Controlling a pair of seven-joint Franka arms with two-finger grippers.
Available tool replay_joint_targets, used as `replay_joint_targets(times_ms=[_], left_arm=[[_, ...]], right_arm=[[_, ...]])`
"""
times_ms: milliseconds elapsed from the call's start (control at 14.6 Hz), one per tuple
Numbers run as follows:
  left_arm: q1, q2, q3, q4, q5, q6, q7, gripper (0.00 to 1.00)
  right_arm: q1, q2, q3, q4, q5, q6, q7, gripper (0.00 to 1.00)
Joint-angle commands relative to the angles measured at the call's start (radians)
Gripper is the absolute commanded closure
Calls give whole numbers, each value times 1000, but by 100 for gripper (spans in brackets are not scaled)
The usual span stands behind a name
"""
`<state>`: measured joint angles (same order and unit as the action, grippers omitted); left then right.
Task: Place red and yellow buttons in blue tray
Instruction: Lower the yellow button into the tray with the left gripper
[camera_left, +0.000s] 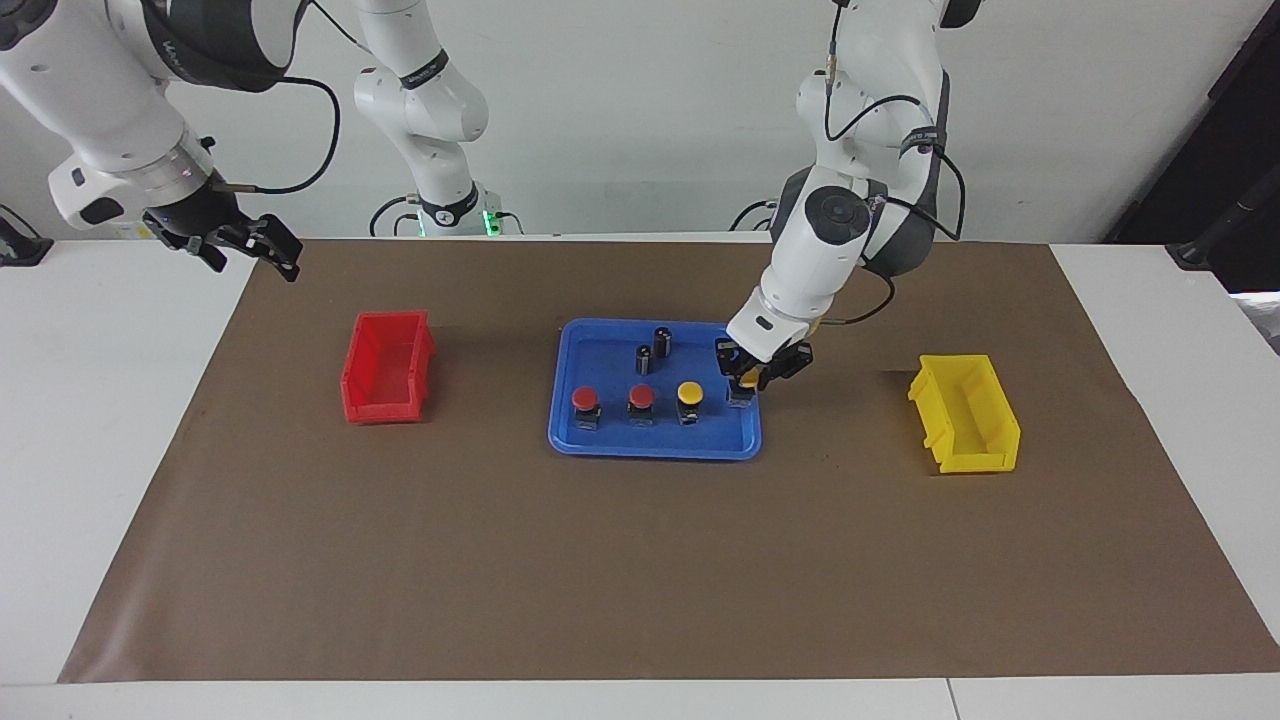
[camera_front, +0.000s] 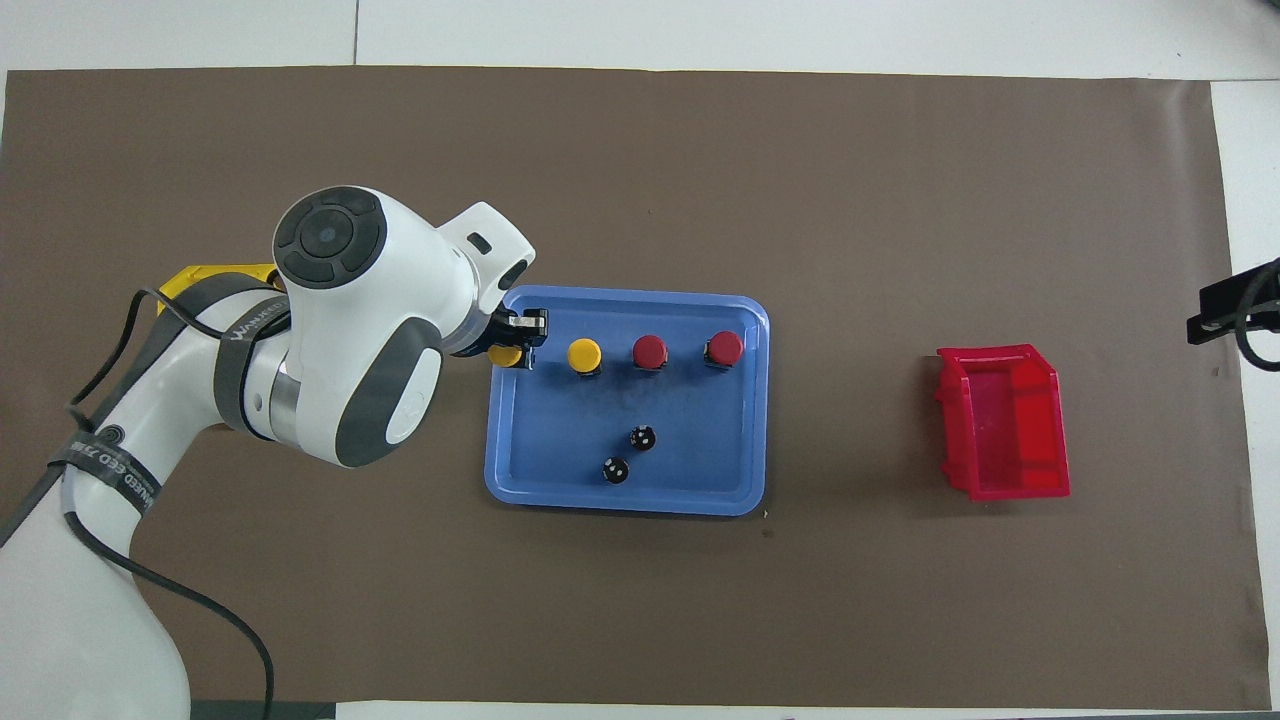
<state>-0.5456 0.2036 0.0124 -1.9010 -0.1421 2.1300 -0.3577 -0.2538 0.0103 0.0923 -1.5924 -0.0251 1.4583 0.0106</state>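
A yellow button (camera_left: 746, 379) is gripped by the left gripper (camera_left: 752, 378) well above the tray (camera_left: 655, 445) floor, three o'clock of the row, facing view.

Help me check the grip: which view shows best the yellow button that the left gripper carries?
The facing view: the held yellow button shows cap and base, in the left gripper, well above the blue tray. The overhead view shows only its cap, partly hidden by the arm.

L arm bent down w/ left gripper (camera_left: 748, 376) clamped tight; R arm waits raised, right gripper (camera_left: 262, 243) fingers spread wide.
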Motion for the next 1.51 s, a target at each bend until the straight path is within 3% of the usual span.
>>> replay_joint_targets(times_ms=[0,684,753,821,958,1027,1163,1437], left_arm=[[-24,-20,17,-55,-13,51,-6,98],[-53,28,17,-82,-13,140,-7,96],[-51,28,18,-84,-13,142,-6,91],[-50,30,18,-82,-13,142,-6,77],[-43,30,18,-81,-13,136,-6,33],[-43,30,18,-73,-13,124,-7,18],[-50,10,23,-63,-13,79,-32,2],[-31,-64,32,31,-5,-129,-26,0]], right_arm=[[128,-30,-124,-34,14,25,-34,0],[148,-35,-135,-35,16,16,-29,0],[149,-36,-132,-35,16,14,-31,0],[151,-35,-129,-35,16,14,-31,0],[151,-36,-126,-35,16,14,-31,0],[151,-36,-126,-35,16,14,-31,0],[149,-36,-126,-35,16,14,-31,0],[151,-36,-126,-35,16,14,-31,0]])
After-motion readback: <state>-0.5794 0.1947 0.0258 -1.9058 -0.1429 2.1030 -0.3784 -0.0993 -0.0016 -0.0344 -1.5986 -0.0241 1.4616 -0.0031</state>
